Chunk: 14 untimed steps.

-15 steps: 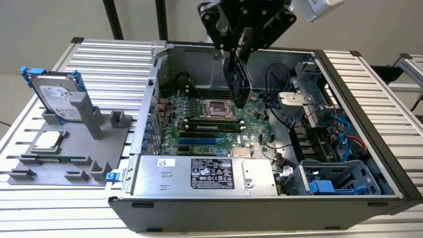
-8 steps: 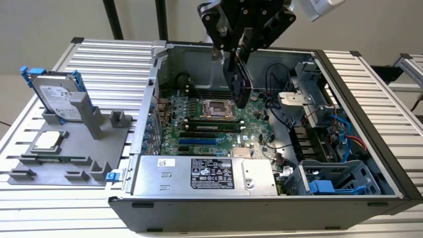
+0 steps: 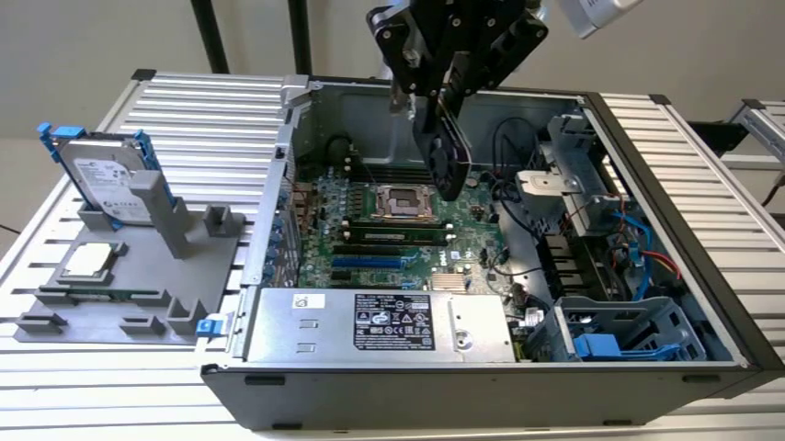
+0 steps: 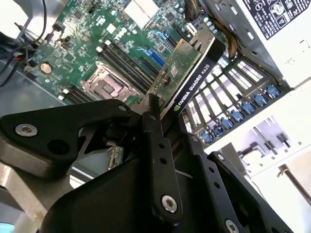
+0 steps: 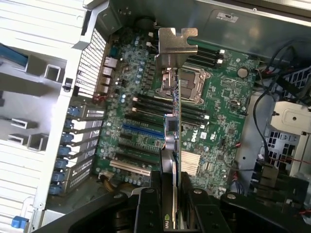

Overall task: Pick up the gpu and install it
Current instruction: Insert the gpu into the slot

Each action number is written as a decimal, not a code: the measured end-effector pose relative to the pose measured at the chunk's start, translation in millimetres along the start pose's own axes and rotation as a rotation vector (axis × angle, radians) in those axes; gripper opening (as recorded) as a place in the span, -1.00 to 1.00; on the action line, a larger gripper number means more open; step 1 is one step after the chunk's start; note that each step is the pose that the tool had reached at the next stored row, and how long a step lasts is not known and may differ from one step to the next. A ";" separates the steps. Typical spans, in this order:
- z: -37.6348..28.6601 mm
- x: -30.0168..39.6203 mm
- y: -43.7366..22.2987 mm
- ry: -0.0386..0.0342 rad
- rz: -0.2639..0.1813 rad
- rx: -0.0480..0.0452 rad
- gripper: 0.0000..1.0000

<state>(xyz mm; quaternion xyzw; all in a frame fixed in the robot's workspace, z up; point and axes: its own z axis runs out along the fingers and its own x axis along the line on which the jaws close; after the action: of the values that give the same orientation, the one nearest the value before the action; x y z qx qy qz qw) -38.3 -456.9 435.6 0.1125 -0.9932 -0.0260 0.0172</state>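
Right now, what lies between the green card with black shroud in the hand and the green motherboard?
Nothing: in the first wrist view the stretch from the thin green card to the green motherboard is bare.

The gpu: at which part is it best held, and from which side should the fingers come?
By its top edge, from above, pinching the two flat faces, as the gripper does now. The gpu hangs edge-down over the motherboard, so its bottom edge and the silver bracket are free.
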 end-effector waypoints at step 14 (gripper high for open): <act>0.0 0.0 0.0 0.0034 -0.062 0.0017 -1.00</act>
<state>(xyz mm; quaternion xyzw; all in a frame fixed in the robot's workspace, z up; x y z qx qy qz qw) -38.3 -456.9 435.5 0.1433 -0.9892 -0.0255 0.0180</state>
